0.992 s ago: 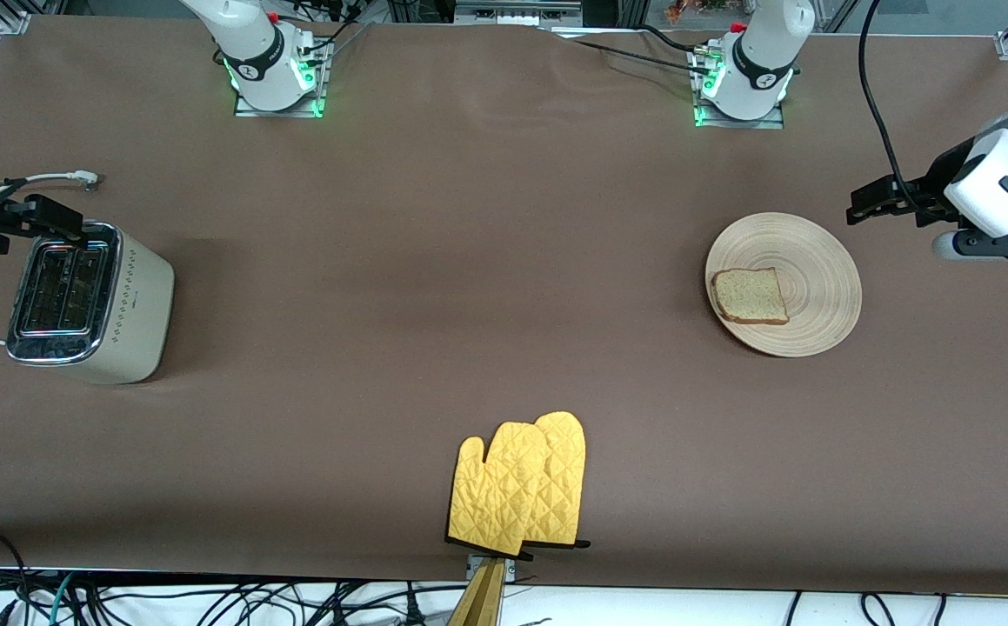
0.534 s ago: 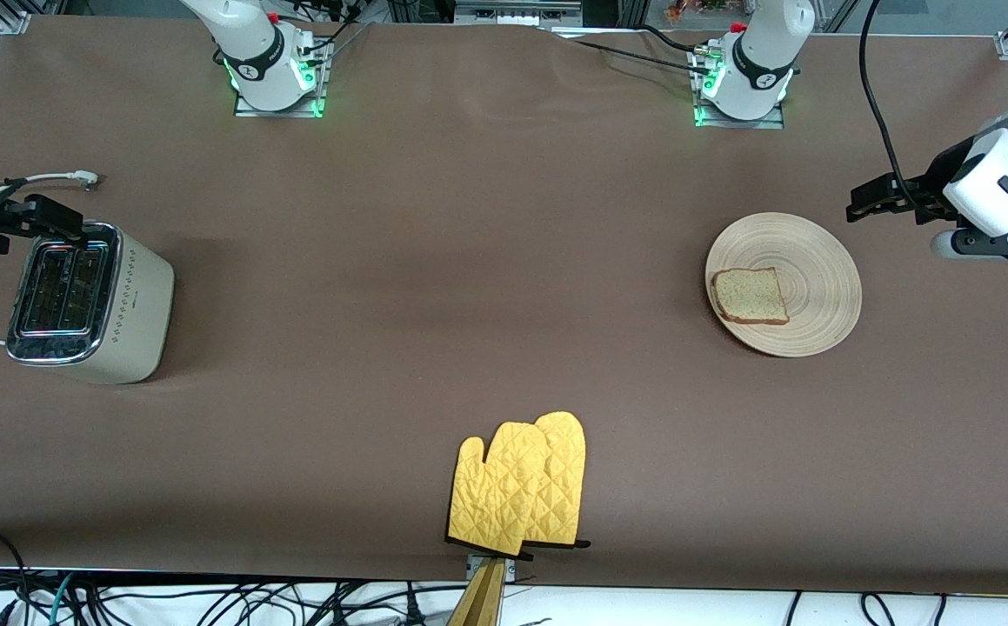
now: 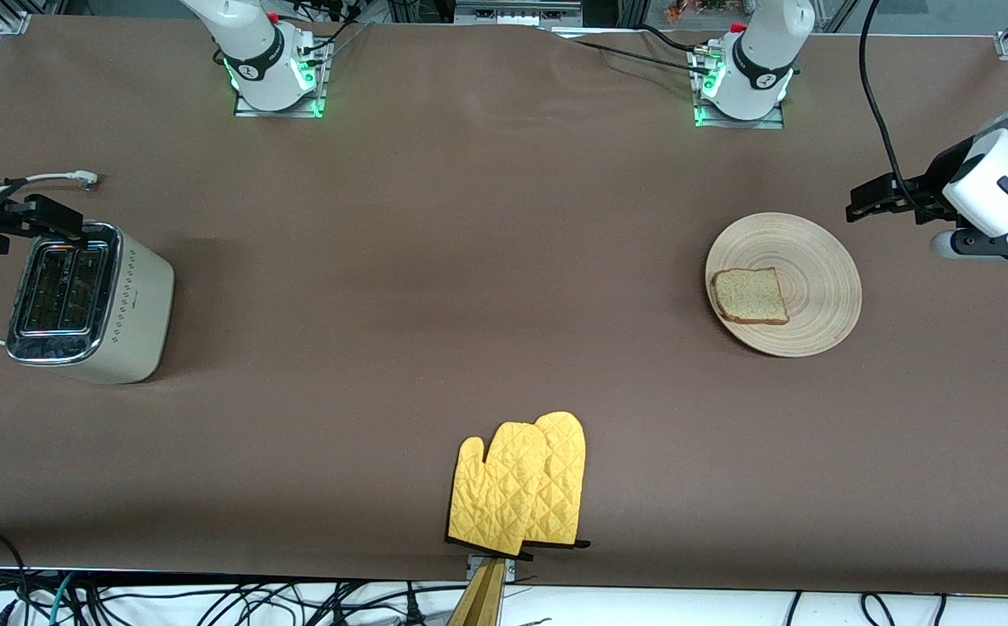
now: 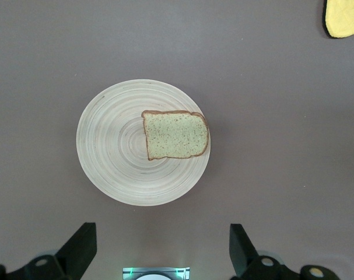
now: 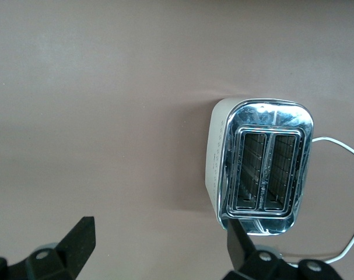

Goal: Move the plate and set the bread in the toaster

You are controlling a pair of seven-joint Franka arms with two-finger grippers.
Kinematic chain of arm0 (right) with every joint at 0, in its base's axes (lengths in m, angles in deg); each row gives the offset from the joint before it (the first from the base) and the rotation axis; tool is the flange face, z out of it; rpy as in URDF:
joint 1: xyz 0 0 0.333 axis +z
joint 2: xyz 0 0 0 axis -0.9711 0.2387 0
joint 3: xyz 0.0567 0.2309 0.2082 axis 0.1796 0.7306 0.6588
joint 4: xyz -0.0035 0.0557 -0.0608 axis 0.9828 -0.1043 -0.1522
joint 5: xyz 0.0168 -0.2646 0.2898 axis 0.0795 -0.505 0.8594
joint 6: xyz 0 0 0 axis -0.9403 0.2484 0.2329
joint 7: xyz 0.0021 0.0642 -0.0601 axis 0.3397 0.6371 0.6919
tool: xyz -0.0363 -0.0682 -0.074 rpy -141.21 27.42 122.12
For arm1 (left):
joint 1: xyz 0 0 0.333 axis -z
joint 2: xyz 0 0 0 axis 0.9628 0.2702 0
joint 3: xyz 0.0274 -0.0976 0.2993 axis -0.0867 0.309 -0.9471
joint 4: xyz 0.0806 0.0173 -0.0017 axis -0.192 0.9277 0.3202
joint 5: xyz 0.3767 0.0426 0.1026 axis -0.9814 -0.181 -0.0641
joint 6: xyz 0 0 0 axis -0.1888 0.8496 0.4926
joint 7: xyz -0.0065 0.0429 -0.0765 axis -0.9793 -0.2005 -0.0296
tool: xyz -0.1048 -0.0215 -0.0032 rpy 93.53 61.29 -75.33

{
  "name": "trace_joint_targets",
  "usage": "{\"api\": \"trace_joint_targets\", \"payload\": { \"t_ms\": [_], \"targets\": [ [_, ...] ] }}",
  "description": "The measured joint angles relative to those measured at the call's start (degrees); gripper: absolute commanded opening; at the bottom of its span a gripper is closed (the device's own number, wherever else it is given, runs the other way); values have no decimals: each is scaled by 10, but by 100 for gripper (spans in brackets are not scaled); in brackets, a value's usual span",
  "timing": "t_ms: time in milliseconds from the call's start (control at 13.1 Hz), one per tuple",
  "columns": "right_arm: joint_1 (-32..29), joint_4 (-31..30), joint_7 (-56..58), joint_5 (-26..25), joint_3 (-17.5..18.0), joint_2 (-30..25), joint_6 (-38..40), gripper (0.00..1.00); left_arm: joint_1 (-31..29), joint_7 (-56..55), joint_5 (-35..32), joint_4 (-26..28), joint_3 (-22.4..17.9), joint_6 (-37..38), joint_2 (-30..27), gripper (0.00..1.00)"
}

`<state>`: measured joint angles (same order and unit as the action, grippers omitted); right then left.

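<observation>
While the bread (image 3: 750, 296) lies on the plate (image 3: 817, 252) and the toaster (image 3: 86, 300) slots sit empty, nothing looks done. Left end effector (image 3: 871, 202) hangs beside the plate, right end effector (image 3: 34, 217) over the toaster, both spread apart and empty.

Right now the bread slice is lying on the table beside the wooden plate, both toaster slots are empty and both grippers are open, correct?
Not quite. The bread lies on the plate, not beside it, as the left wrist view shows. The rest stands: toaster slots empty, left gripper and right gripper open.

text: none readable | toaster (image 3: 86, 300): side mark too small to read | labels: none legible
</observation>
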<state>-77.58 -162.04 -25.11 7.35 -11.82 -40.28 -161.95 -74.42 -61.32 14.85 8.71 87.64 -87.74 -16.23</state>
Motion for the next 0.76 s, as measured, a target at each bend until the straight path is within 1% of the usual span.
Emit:
{"api": "trace_joint_targets", "payload": {
  "t_ms": [763],
  "targets": [
    [0,0,0,0,0,0,0,100,-16,1,0,0,0,8,1,100]
  ]
}}
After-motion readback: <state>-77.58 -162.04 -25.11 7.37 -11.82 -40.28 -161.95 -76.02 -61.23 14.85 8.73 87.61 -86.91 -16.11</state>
